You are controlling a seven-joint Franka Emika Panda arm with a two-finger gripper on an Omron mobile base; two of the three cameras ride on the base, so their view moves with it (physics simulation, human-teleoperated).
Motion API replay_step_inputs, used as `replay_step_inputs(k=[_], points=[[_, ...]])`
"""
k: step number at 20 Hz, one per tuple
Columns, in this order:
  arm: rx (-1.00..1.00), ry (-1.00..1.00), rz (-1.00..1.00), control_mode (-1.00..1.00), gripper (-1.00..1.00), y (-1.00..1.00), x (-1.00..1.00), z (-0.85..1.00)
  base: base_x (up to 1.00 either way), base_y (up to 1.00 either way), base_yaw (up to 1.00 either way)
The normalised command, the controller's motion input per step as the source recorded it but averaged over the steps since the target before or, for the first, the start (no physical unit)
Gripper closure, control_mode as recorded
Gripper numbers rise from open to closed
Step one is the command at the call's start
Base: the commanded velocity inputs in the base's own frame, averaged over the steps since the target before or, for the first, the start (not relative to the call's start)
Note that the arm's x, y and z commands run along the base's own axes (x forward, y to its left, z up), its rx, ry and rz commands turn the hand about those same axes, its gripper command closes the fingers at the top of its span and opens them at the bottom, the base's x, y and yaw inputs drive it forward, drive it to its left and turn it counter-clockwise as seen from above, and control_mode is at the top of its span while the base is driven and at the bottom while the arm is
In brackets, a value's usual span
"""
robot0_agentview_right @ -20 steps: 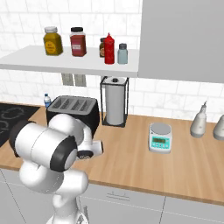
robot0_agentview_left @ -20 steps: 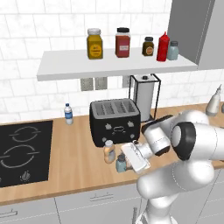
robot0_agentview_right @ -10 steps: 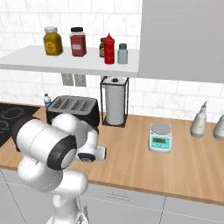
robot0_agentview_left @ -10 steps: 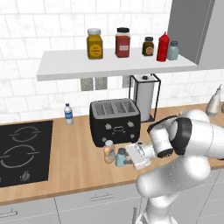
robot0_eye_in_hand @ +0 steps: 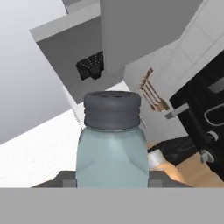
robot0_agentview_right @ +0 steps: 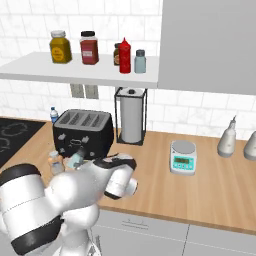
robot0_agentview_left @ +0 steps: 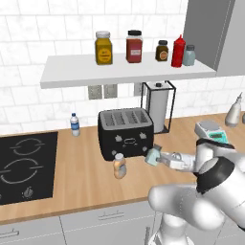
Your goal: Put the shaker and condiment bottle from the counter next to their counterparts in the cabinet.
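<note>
Lifted since a second ago: small pale blue-grey glassy shaker with dark grey cap (robot0_agentview_left: 153,156) is now hanging clear of the light-brown wooden table (robot0_agentview_left: 86,182), just in front of the black toaster (robot0_agentview_left: 125,132). Hand (robot0_agentview_left: 159,158) is clamping it, jaws closed on its body. Orange-brown condiment bottle (robot0_agentview_left: 119,166) is standing on the table beside it. Judging the pickup done; carrying up to the white shelf (robot0_agentview_left: 119,74) beside the matching shaker (robot0_agentview_left: 189,55) is coming next.

A second earlier the gripper (robot0_agentview_left: 154,157) stood with its jaws apart beside the shaker (robot0_agentview_left: 153,156), which sat on the counter (robot0_agentview_left: 86,177) near the front edge, right next to the condiment bottle (robot0_agentview_left: 119,166). Since then the jaws closed on the shaker and lifted it off the counter. The shaker was carried away to the right, tilted, leaving the condiment bottle alone before the toaster (robot0_agentview_left: 125,133).
</note>
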Motion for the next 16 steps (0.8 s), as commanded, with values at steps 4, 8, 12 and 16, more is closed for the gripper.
replay_step_inputs(k=[4, 8, 12, 16], points=[[-0.13, -0.06, -0.01, -1.00, 1.00, 0.15, -0.26, 1.00, 0.00, 0.00, 0.00], [-0.19, -0.13, -0.05, -1.00, 1.00, 0.01, -0.34, 1.00, 0.00, 0.00, 0.00], [-0.12, -0.02, -0.18, -1.00, 1.00, -0.02, -0.17, 0.97, 0.00, 0.00, 0.00], [-0.05, 0.00, -0.31, -1.00, 1.00, -0.15, -0.15, 0.72, 0.00, 0.00, 0.00]])
